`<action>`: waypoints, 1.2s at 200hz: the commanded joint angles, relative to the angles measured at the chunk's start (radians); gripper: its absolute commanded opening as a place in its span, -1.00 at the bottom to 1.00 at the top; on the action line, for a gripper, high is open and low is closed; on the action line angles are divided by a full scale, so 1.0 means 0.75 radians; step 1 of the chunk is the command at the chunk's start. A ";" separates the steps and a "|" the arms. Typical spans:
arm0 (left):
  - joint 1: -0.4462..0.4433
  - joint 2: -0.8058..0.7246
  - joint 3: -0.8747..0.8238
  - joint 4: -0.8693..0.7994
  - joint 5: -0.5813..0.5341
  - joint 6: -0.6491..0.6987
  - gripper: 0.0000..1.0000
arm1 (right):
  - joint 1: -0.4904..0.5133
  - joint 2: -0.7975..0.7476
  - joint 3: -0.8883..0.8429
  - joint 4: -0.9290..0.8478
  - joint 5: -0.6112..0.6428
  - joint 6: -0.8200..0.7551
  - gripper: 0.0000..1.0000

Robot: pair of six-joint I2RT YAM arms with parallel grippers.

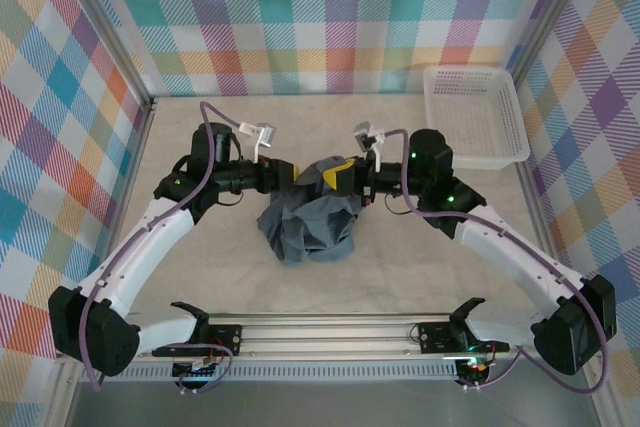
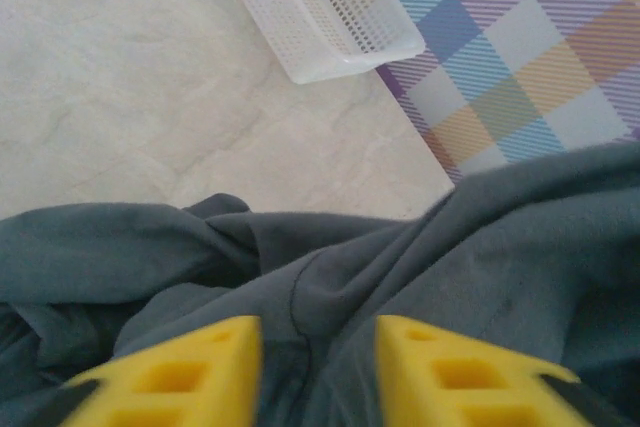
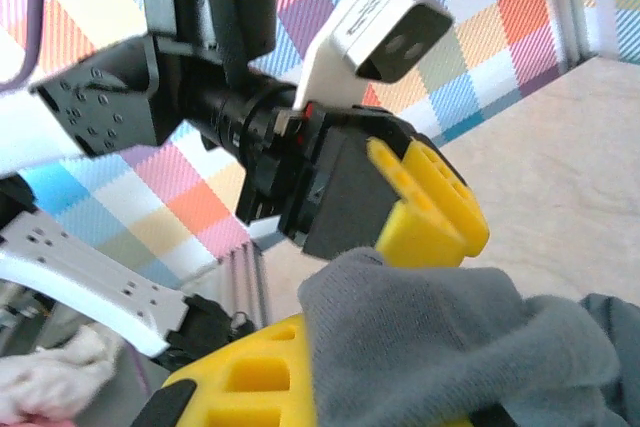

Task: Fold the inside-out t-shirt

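Left hand: my left gripper (image 2: 318,352) has its two yellow fingers (image 2: 190,372) spread. A fold of dark grey cloth lies in the gap between them, and I cannot see them pressing on it.
Right hand: my right gripper (image 1: 345,179) is pressed together on a bunch of the same grey fabric, which humps up over its lower yellow finger (image 3: 245,377).
Hands together: the two meet almost tip to tip. From the right wrist, one yellow finger of the left hand stands just past the cloth I am pinching.
Shirt: the inside-out t-shirt (image 1: 312,229) is drawn up to both hands at its top. The rest is a crumpled heap on the table (image 2: 120,77) right beneath them.
Seam: a thin stitched line (image 2: 295,297) curves across the cloth just ahead of the gap in my left fingers.
Basket: the white mesh basket (image 2: 330,17) sits well beyond my left fingertips, to the right and a little ahead. It is apart from the shirt and close to the checked wall (image 2: 520,57).
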 commanded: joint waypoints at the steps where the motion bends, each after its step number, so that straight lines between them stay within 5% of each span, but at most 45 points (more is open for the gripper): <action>1: 0.005 -0.150 -0.025 -0.021 0.011 0.135 -0.03 | -0.037 0.059 0.011 0.102 -0.188 0.193 -1.00; 51: -0.036 -0.275 -0.061 -0.199 0.008 0.396 0.27 | -0.039 0.117 0.070 0.025 -0.226 0.162 -1.00; 81: -0.181 -0.165 0.001 -0.323 -0.386 0.506 0.54 | -0.039 0.133 0.099 0.007 -0.241 0.166 -1.00; 98: -0.231 -0.120 0.002 -0.256 -0.488 0.522 0.70 | -0.039 0.139 0.109 0.002 -0.252 0.176 -1.00; 139: -0.307 -0.012 -0.011 -0.082 -0.799 0.548 0.72 | -0.039 0.143 0.120 0.003 -0.264 0.190 -1.00; 156: -0.326 0.015 -0.003 -0.006 -0.958 0.518 0.61 | -0.040 0.152 0.124 0.001 -0.277 0.198 -1.00; 174: -0.336 0.003 0.008 0.067 -1.035 0.491 0.28 | -0.040 0.155 0.124 -0.029 -0.283 0.200 -1.00; 183: -0.336 -0.015 0.010 0.125 -1.023 0.485 -0.01 | -0.039 0.157 0.128 -0.053 -0.280 0.201 -1.00; 199: -0.336 -0.072 0.031 0.123 -0.901 0.482 -0.99 | -0.041 0.160 0.142 -0.136 -0.235 0.200 -0.98; 240: -0.252 -0.203 0.079 0.092 -0.648 0.281 -1.00 | -0.191 0.145 0.009 -0.187 -0.086 0.277 -0.80</action>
